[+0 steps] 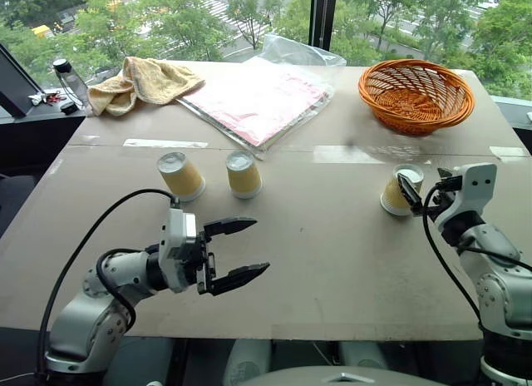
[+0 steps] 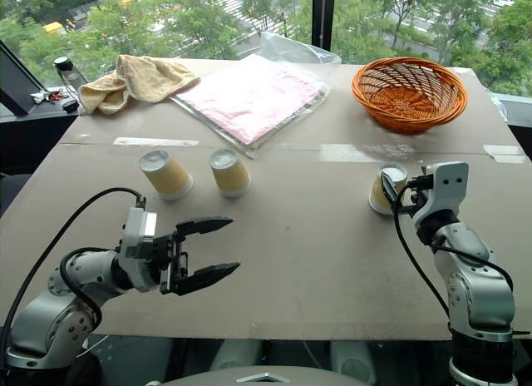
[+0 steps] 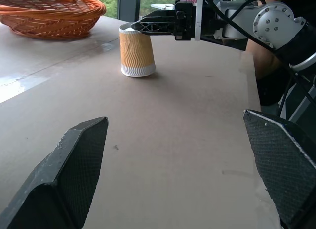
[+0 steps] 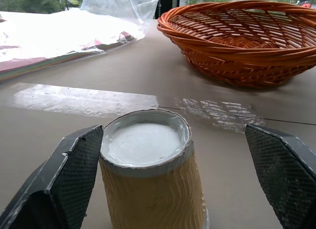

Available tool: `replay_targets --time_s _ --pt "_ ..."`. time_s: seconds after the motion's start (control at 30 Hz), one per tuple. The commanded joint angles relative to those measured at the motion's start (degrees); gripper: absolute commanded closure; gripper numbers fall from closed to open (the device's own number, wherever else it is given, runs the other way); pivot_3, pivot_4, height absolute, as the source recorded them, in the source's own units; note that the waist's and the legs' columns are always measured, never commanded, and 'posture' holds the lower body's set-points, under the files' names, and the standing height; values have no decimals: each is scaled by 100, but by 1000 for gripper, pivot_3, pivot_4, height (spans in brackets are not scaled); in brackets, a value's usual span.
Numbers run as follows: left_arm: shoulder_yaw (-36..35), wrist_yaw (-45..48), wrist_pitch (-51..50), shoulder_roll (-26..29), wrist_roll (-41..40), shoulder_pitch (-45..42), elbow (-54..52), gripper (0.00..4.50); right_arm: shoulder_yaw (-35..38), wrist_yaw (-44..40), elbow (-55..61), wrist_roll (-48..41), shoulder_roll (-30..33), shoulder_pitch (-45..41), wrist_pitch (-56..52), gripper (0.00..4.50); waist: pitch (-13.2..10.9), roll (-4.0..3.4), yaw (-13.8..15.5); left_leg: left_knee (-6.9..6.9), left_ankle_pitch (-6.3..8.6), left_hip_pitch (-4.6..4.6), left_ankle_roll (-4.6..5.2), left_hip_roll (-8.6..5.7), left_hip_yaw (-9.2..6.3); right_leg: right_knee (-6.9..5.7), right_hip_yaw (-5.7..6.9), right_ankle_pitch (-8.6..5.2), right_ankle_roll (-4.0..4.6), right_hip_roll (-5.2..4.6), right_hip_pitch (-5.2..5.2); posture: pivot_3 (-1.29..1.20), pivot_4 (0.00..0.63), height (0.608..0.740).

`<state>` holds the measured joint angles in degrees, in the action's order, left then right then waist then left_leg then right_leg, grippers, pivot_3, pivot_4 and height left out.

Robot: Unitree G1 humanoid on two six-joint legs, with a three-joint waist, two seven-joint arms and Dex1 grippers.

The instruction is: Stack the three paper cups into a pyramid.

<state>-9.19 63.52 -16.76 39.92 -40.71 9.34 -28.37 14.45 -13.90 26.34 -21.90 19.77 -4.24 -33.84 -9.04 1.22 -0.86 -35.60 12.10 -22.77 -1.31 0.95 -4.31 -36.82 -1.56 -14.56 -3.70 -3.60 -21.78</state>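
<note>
Nearest, the left claw (image 1: pixel 235 253) hangs over the brown table (image 1: pixel 332 261) with fingers spread and nothing between them. Beyond it stand two pale yellow-tan tapered paper cups (image 1: pixel 180 175) (image 1: pixel 243 173), upside down, white bases up, side by side. A third such cup (image 4: pixel 150 182) stands upside down between the right claw's (image 1: pixel 413 192) spread fingers, just beside one finger. Further beyond sits an orange wicker basket (image 1: pixel 416 93).

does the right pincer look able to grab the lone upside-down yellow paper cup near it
Probably yes: the right pincer is open, the upside-down yellow paper cup sits between its fingers beside the left one, and nothing blocks it.
</note>
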Motion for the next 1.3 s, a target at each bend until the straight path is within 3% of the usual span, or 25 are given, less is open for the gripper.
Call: replay_targets --time_s 0.03,0.73,0.87,0.93,1.13,1.3 --pt "-144 24 4 58 -149 29 -231 16 90 -34 233 -244 -22 -67 -93 0 -1 -2 -3 0 0 0 0 0 0 0 0 0 0 0 0 0 150 740" --pt "-108 51 -93 104 -254 -27 -286 16 -252 169 365 137 121 171 -358 0 -11 -17 -1 8 0 -2 0 0 0 4 0 -1 -1 1 -3 0 150 740" --pt "-102 78 -84 103 -243 -20 -272 0 -225 170 413 138 118 188 -387 1141 -13 -21 -2 10 0 -2 0 0 0 4 -1 -1 0 1 -4 0 150 740" --pt "-97 81 -78 94 -239 -22 -253 0 -236 123 435 157 167 194 -371 2203 -14 -20 -2 11 0 -2 0 0 1 5 -1 -1 0 1 -4 0 150 740" --pt "-332 128 94 1 -120 350 119 0 -1052 -837 1109 -181 472 133 -217 2323 -20 -30 -45 18 0 -2 0 2 3 6 -4 -2 -1 2 -9 0 150 740" --pt "-532 166 336 -45 21 662 350 0 -1919 -1232 1048 82 580 -98 -10 2323 -22 -27 -27 26 0 -2 0 10 -1 6 3 -8 10 9 -12 0 150 740"
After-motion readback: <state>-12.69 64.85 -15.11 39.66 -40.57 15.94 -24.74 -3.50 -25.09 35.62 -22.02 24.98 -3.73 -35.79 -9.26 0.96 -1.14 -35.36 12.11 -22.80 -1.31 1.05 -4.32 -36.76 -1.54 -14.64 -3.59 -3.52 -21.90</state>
